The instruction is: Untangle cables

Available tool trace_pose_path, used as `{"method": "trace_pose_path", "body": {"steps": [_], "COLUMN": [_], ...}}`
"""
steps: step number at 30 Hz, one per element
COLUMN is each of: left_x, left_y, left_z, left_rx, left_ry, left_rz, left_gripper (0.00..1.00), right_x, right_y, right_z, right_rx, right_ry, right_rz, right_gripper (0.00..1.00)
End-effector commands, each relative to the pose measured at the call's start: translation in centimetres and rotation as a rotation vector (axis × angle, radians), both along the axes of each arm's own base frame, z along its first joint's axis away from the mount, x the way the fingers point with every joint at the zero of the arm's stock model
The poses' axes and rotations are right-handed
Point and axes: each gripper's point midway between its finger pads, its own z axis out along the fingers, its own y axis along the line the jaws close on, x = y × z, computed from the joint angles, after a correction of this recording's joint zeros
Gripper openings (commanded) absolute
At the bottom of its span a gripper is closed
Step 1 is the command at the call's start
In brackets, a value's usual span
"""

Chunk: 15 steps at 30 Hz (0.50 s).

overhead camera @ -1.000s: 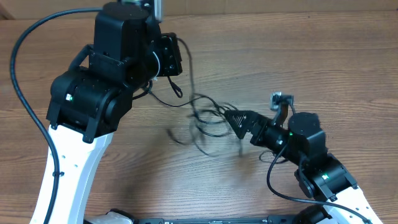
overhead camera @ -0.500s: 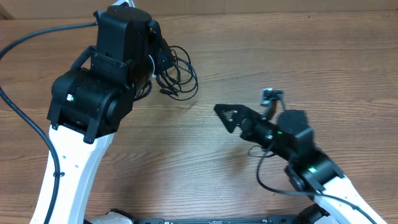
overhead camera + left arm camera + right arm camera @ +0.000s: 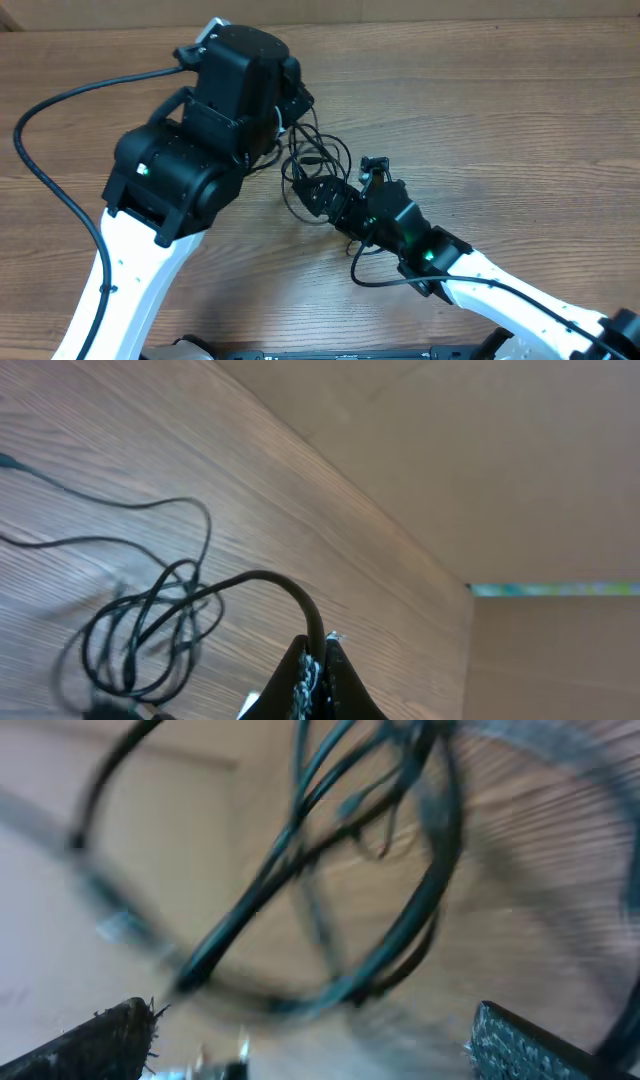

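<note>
A wood-grain table [image 3: 520, 120] fills the overhead view, and a plain tan wall [image 3: 450, 460] stands beyond its far edge. Two arms are over the table: the bulky left arm [image 3: 190, 170] at the left and the right arm [image 3: 480, 280] stretched in from the near right. The cables [image 3: 315, 160] form one looped tangle at mid-table, too knotted to count. The left gripper [image 3: 315, 657] is pinched tight on one strand, while the right gripper [image 3: 315, 1032] has its fingers wide apart, with loops just before them.
</note>
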Motion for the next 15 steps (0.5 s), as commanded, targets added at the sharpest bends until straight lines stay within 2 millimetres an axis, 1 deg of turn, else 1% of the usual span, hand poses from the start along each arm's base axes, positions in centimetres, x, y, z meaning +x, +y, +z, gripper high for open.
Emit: {"method": "trace_pose_path", "body": {"steps": [1, 4, 6, 7, 8, 9, 10, 11, 12, 13, 15], "left_x": [-0.9, -1.2, -1.4, -1.6, -1.7, -1.8, -2.0, -2.2, -2.4, -3.1, -3.7], "left_y": [-0.9, -1.7, -1.5, -1.3, -1.0, -0.3, 0.2, 1.3, 1.8, 3.5, 5.0], "left_z": [2.1, 2.6, 2.9, 3.1, 3.3, 3.7, 4.0, 4.6, 4.8, 5.9, 6.9], "left_rx": [-0.056, -0.052, -0.026, -0.003, 0.016, 0.049, 0.072, 0.116, 0.132, 0.175, 0.206], "left_ry": [-0.057, -0.079, -0.096, -0.11, -0.121, -0.143, -0.159, -0.19, -0.201, -0.24, -0.277], "left_rz": [0.003, -0.032, -0.05, -0.062, -0.066, -0.06, -0.053, -0.036, -0.028, 0.01, 0.044], "left_gripper": [0.04, 0.04, 0.04, 0.04, 0.04, 0.04, 0.05, 0.04, 0.04, 0.04, 0.04], "right_x": [2.5, 3.3, 3.7, 3.9, 4.1, 4.2, 4.3, 4.2, 4.2, 4.4, 4.8], "right_y": [-2.6, -5.7, -8.4, -10.1, -11.3, -13.2, -14.5, -16.6, -17.4, -19.7, -20.6], "right_z": [-1.3, -3.9, -5.5, -6.3, -6.8, -7.6, -8.1, -8.9, -9.1, -9.6, -9.5], "right_rx": [-0.046, -0.121, -0.189, -0.224, -0.244, -0.276, -0.293, -0.329, -0.345, -0.387, -0.402], "right_ry": [0.03, 0.119, 0.168, 0.197, 0.219, 0.258, 0.282, 0.322, 0.334, 0.35, 0.336], "right_rz": [-0.213, -0.346, -0.42, -0.46, -0.489, -0.534, -0.563, -0.607, -0.619, -0.63, -0.586], "right_gripper": [1.0, 1.0, 1.0, 1.0, 1.0, 1.0, 1.0, 1.0, 1.0, 1.0, 0.99]}}
